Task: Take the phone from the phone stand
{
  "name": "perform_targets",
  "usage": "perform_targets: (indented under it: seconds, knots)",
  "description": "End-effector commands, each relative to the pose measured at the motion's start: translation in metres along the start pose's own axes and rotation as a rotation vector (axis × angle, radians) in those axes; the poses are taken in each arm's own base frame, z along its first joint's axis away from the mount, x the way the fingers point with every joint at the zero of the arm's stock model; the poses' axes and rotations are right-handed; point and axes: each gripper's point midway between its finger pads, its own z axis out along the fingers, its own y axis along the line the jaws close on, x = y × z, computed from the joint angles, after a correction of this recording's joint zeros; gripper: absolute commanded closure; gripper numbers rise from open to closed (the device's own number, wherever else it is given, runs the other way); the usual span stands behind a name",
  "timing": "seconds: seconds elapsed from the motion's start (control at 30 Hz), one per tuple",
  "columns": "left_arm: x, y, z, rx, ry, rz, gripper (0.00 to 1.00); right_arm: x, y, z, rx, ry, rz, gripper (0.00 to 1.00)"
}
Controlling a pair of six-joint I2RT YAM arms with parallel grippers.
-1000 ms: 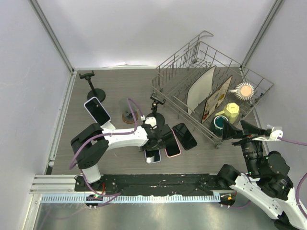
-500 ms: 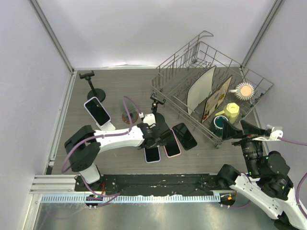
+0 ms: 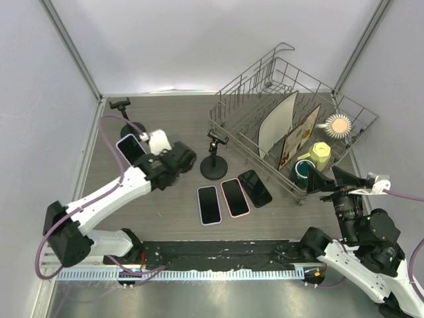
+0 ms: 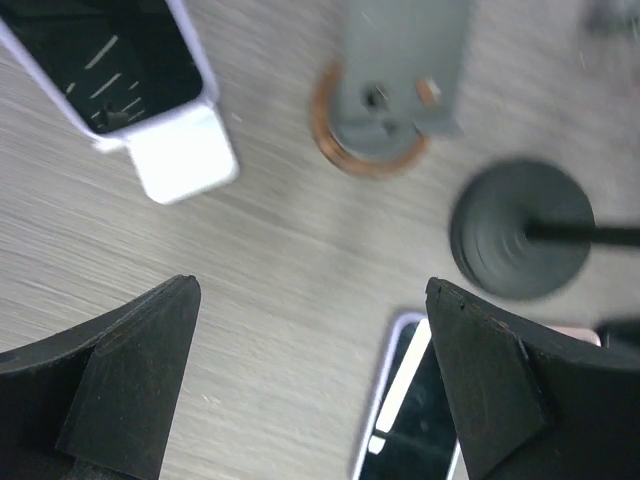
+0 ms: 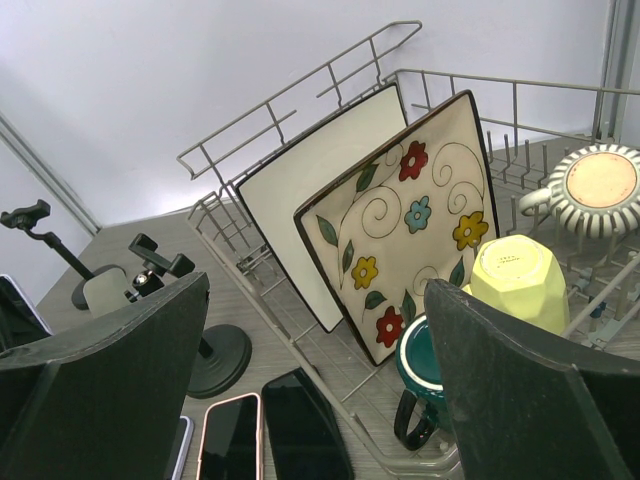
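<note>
Between the spread fingers (image 4: 130, 370) of the left gripper (image 4: 311, 285) nothing is held — the phone (image 4: 110, 60) sits propped in its white stand (image 4: 185, 165) off to one side. Centre over the phone, pinch its long edges, lift straight out — the stand shouldn't tip.
</note>
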Motion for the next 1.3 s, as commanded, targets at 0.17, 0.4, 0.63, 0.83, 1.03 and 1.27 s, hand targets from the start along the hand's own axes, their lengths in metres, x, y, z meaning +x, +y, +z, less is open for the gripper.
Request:
perform_targets:
  seconds: [0.17,0.4,0.63,0.83,1.03,1.27]
  knots:
    - [-0.095,0.103,0.016,-0.207,-0.274,-0.227,0.0,-0.004,0.003,0.002,-0.009,-0.015,0.0,0.06]
    - [-0.118,0.124,0.05,-0.27,-0.27,-0.29,0.0,-0.004,0.002,0.002,-0.008,-0.017,0.0,0.06]
    - [-0.129,0.129,0.077,-0.308,-0.237,-0.28,0.0,-0.003,0.002,0.002,-0.007,-0.016,-0.001,0.06]
    - [-0.135,0.121,0.082,-0.269,-0.249,-0.296,0.0,-0.003,0.002,0.002,-0.003,-0.016,-0.003,0.06]
    - [-0.143,0.122,0.081,-0.265,-0.277,-0.301,0.0,-0.002,0.001,0.003,0.002,-0.014,-0.007,0.06]
    - [-0.138,0.131,0.095,-0.303,-0.234,-0.31,0.0,-0.002,0.002,0.003,0.001,-0.012,-0.011,0.06]
